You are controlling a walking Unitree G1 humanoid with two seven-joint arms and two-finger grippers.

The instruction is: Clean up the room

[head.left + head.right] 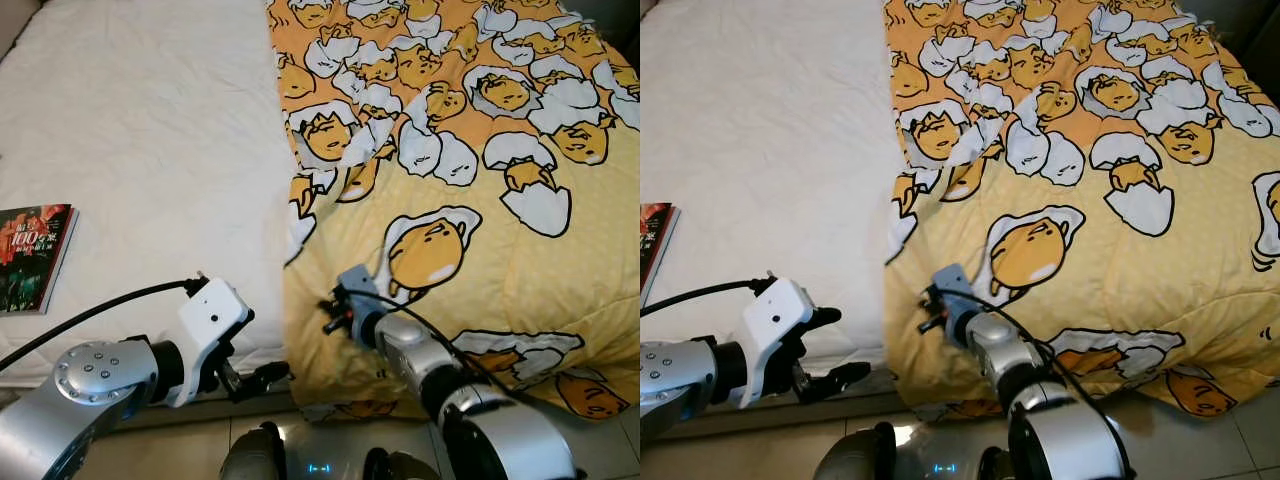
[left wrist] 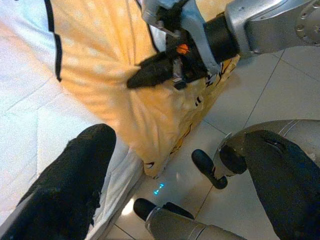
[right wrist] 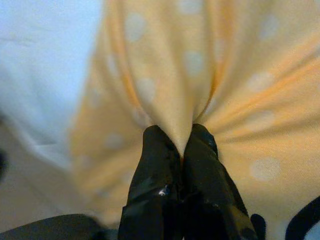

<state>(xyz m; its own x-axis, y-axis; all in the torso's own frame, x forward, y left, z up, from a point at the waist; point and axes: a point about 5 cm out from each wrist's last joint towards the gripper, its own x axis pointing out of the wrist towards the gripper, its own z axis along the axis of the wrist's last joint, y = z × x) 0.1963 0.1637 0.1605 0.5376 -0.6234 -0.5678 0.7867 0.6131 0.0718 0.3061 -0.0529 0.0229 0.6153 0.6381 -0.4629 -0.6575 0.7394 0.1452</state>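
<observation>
Blanket (image 1: 470, 200) covers bed's right half, its edge near the foot pinched by right hand (image 3: 181, 147) | left hand (image 1: 830, 350) wide, beside mattress (image 1: 150, 150) | advice: pull evenly, keeping the pinch.

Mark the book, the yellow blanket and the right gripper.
book (image 1: 30, 255): left eye view, middle of its cover.
yellow blanket (image 1: 500, 290): left eye view, plain yellow patch.
right gripper (image 3: 181, 150): right wrist view, fingertips pinching a blanket fold.
</observation>
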